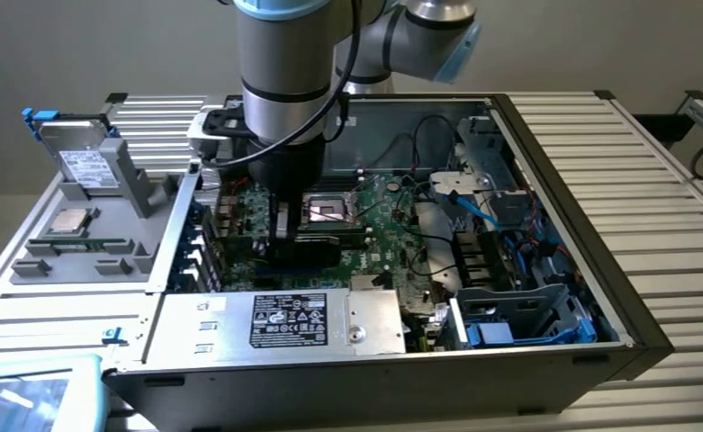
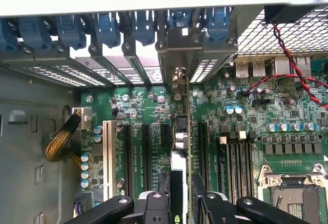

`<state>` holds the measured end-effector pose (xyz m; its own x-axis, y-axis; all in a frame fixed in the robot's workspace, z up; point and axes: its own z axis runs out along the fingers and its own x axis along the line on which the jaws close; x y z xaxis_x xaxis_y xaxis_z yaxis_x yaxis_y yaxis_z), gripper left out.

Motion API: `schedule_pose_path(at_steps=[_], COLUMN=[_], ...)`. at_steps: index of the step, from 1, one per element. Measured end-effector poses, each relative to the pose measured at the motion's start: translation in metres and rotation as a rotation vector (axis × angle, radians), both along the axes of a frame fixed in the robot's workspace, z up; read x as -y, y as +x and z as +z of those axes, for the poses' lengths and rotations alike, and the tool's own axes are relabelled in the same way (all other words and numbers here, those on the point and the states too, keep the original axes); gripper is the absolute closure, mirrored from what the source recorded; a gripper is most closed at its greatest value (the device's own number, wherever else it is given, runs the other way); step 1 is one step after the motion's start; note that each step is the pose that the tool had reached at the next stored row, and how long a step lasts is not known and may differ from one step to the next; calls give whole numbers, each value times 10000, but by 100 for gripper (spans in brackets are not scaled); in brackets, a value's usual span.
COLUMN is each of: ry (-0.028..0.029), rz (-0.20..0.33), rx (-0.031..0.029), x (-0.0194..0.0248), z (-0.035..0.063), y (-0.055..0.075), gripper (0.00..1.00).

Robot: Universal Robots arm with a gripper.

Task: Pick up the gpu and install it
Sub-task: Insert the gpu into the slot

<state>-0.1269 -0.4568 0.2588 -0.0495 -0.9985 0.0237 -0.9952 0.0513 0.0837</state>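
- gpu [image 2: 180, 137], thin rectangular card seen edge-on, green board on one face and black cooler on the other: stands upright on its long edge over the large green motherboard [image 2: 143, 106], in line with a slot between the long black expansion slots [image 2: 144, 157]
- card's metal bracket end points to the rear wall of the case, just under the row of blue plastic retention clips [image 2: 108, 26]; likely held this way so bracket and edge connector line up together
- black two-finger gripper [image 2: 180, 185] pinches the gpu across its thin faces, one finger [image 2: 165, 183] per side; the grip at the top edge looks meant to keep the card vertical and leave its lower edge free for the slot
- cannot tell if the connector is fully seated or just resting at the slot mouth
- exterior view: silver-grey arm reaches straight down into the open grey metal computer case [image 1: 567, 126], gripper [image 1: 282, 225] low over the board beside the square silver CPU socket [image 1: 327, 211]
- white slot [image 2: 107, 152], yellow braided cable [image 2: 59, 142] and red-black twisted wires [image 2: 292, 65] sit apart from the card, not in its line
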Motion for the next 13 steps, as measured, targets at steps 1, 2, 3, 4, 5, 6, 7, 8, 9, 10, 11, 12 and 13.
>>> schedule_pose_path(at_steps=[1,2,3,4,5,6,7,8,9,10,11,12,13], ry=[2,1,2,1,2,0,-1,0,1,0,1,1,1], rz=[0,0,0,0,1,4,10,20,22,23,32,53,69], rx=[-1,-3,-3,-4,-5,-6,-5,-4,-4,-4,-4,-4,-5], x=[0,0,0,0,0,0,0,1,0,1,-1,-7,-13], z=[13,19,18,18,18,19,19,18,18,18,18,18,18], y=[0,0,0,0,5,17,30,36,36,36,36,34,32], gripper=[72,72,72,72,72,72,72,72,72,72,72,72,72])
